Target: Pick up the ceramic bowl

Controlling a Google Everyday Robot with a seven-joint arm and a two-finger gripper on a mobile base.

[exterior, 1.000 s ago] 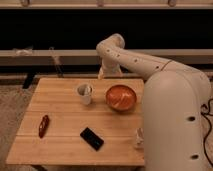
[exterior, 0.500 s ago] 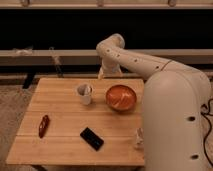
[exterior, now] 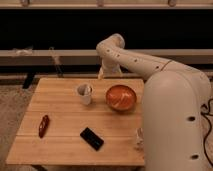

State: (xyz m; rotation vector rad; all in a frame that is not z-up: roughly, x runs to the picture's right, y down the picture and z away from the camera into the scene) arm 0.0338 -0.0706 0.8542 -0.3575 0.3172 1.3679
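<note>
One gripper point(exterior: 108, 74) hangs at the far edge of the table point(exterior: 60, 112); it is spread. The ceramic bowl point(exterior: 120, 97) sits just camera-ward of it, ungrasped, near the white cup point(exterior: 84, 93). The gripper is holding still. Next it likely must descend onto the bowl's rim.

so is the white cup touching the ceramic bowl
Apart. The camera view shows a strip of bare wooden table between the white cup and the ceramic bowl. The claw is near the table's far edge, behind them.
</note>
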